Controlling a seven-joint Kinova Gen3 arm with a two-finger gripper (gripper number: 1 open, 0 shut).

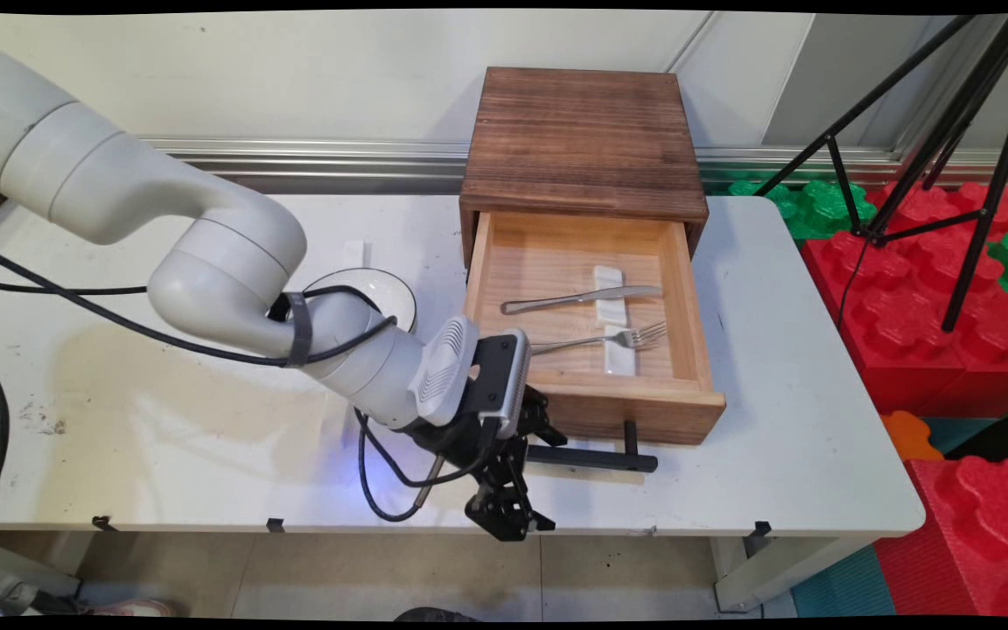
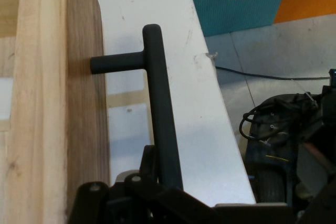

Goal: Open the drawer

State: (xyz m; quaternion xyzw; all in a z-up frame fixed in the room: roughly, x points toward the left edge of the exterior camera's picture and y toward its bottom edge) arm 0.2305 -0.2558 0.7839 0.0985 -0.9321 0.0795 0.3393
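inside open drawer point(image 1: 587, 262) — knife point(image 1: 578, 299), fork point(image 1: 602, 339)

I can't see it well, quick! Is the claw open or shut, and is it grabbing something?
Claw: at the black bar handle of the open light wooden drawer; open, grabbing nothing.

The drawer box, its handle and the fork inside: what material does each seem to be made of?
Drawer box: wood, with visible grain; dark stained top, pale unstained inside. Handle: matte black bar, probably painted metal, though plastic is possible. Fork: shiny silver, likely steel. It lies on a small white rest, maybe ceramic.
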